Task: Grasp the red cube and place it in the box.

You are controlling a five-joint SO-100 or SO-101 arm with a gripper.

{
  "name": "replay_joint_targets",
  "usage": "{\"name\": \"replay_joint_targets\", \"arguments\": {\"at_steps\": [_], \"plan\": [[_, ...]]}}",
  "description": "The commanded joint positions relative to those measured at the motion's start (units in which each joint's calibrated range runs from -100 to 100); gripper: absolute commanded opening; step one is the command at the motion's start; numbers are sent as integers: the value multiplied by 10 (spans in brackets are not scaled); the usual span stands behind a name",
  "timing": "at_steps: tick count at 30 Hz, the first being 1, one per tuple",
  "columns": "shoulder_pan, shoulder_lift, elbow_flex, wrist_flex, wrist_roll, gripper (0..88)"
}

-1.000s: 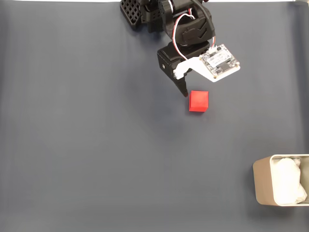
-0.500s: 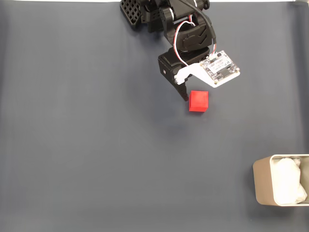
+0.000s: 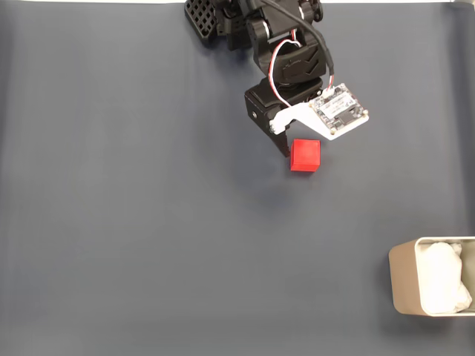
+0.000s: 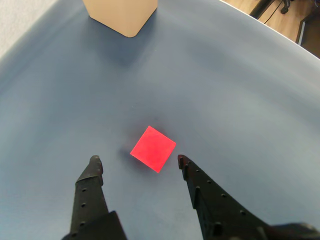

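Dark blue-grey matte sheet covers the desk [image 3: 133,222]. Fixed view: black arm reaches down from top edge, gripper [image 3: 291,144] poised just above the red cube [image 3: 305,155], likely lining up a grasp; the box [image 3: 404,285], thin tan plastic with rounded corners, sits well apart at lower right. Wrist view: fingers [image 4: 95,167] spread wide, empty, tips flanking the sharp-edged red cube [image 4: 153,148], turned diamond-wise.
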Motion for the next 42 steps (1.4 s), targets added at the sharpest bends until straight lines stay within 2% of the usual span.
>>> {"name": "replay_joint_targets", "arguments": {"at_steps": [1,42], "plan": [[-7,7,-3,-16,-2,358],[-37,75,-18,-74,-8,358]]}}
